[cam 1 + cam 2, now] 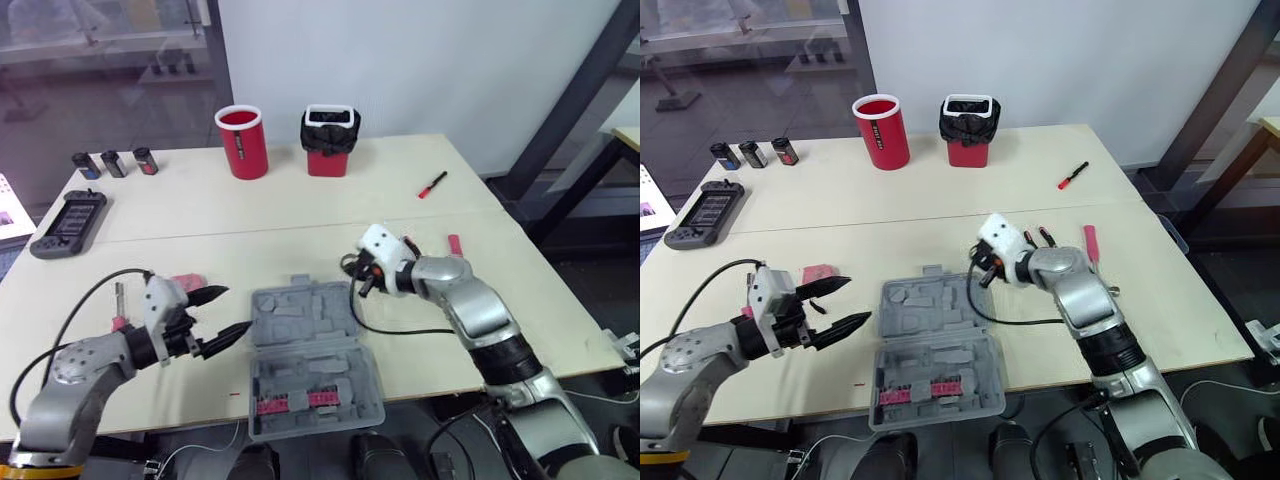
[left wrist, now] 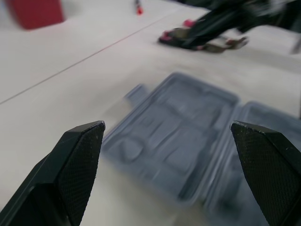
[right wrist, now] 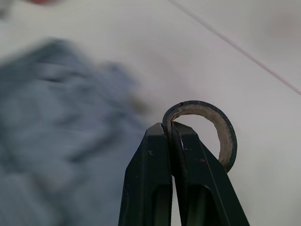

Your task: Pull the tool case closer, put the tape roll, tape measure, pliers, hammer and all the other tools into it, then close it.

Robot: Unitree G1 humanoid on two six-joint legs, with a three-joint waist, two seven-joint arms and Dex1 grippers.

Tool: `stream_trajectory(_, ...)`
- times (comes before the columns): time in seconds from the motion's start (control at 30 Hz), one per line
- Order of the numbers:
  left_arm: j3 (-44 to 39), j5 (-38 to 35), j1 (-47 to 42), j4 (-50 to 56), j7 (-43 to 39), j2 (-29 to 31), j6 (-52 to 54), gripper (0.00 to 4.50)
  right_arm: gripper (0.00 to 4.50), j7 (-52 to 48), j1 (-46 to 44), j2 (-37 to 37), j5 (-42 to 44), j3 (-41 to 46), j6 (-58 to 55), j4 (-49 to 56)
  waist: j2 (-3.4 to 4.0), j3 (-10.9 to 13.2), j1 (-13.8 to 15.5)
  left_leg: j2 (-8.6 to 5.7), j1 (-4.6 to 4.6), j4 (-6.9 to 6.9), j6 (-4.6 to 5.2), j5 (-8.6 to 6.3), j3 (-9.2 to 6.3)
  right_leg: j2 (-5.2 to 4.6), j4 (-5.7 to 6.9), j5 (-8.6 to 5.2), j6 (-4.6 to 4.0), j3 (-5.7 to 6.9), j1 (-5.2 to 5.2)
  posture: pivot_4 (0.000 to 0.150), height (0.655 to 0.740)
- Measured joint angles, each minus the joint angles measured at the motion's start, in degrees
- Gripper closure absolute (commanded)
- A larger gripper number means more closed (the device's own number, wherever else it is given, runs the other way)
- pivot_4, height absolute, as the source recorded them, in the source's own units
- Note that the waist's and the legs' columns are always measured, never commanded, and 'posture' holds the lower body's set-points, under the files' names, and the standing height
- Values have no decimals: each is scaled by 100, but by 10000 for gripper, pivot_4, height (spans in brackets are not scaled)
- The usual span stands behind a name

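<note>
The table [image 1: 300,200] carries the grey tool case [image 1: 310,360], lying open at its near edge. Left of the case, the left gripper [image 1: 236,310] hovers with its fingers spread apart. At the case's far right corner, the right gripper [image 3: 170,126] is clamped on the tape roll [image 3: 202,107].

You're looking at a lab or test room, office-like in finish. Listed evidence:
- pale beige laminate tables [image 1: 300,190] pushed edge to edge
- plain white wall [image 1: 420,60]
- glass partition [image 1: 100,80]
- dark slanted steel beam [image 1: 575,95]
- black handheld controller [image 1: 69,223]
- red cylindrical container [image 1: 242,142]
- red bin with black liner [image 1: 330,140]
- open grey plastic tool case [image 1: 305,350]
</note>
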State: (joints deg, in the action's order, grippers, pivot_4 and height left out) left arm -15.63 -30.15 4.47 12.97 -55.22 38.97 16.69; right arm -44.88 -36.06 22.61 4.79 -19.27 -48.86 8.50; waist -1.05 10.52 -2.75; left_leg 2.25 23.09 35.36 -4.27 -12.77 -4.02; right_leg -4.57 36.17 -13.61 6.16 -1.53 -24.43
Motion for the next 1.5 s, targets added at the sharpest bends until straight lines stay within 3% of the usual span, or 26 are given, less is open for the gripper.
stream_trajectory(0.23, -587, -102, 721, -337, -458, 238, -223, 0, 44456, 49, -632, -651, -14, -1025, -356, -3, -5, -3, 68, 0, 12, 4, -1, 0, 2, -5, -10, -1, -7, 3, -5, 1500, 7387)
stream_trajectory(0.43, -673, -113, 846, -83, -437, 250, -213, 0, 44456, 96, -1370, -1298, -356, -1578, 195, -1466, -7, -4, 4, 6, 13, -3, -1, 0, 3, 2, -4, 2, -12, 6, -15, 1500, 7387)
stream_trajectory(1.03, -594, -124, 997, 362, -122, 150, 23, 0, 44456, 180, -1910, -2433, -789, -1507, 1675, -4284, -6, -3, -15, 13, 10, -8, -1, 0, 4, 10, -2, 4, -10, 6, -17, 1500, 7387)
stream_trajectory(1.5, -589, -132, 938, 366, -84, 150, 36, 0, 44456, 121, -1983, -2477, -1020, -1349, 1931, -4718, -5, -3, -70, 13, 10, -10, -1, -1, 3, 11, -2, 4, -10, 6, -17, 1500, 7387)
